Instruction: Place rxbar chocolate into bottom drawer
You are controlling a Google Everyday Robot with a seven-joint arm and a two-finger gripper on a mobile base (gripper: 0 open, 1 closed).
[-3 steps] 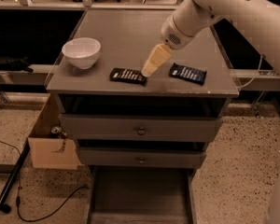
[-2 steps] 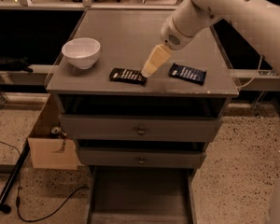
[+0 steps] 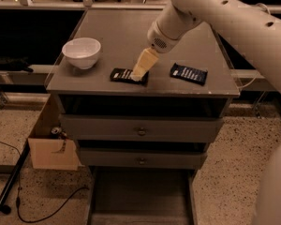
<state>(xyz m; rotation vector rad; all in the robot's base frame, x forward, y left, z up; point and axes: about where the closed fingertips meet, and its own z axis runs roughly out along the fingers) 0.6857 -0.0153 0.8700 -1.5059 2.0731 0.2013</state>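
Note:
The rxbar chocolate is a flat black bar with white lettering, lying near the front edge of the cabinet top, left of centre. My gripper reaches down from the upper right, and its tip is on the bar's right end. The bottom drawer is pulled out at floor level below the cabinet front and looks empty inside.
A dark blue wrapped bar lies right of the gripper. A white bowl stands at the left of the cabinet top. Two upper drawers with knobs are shut. A cardboard box and a cable are on the floor at left.
The gripper has come down and a little to the left, from just right of the black bar onto its right end. The bar has not moved.

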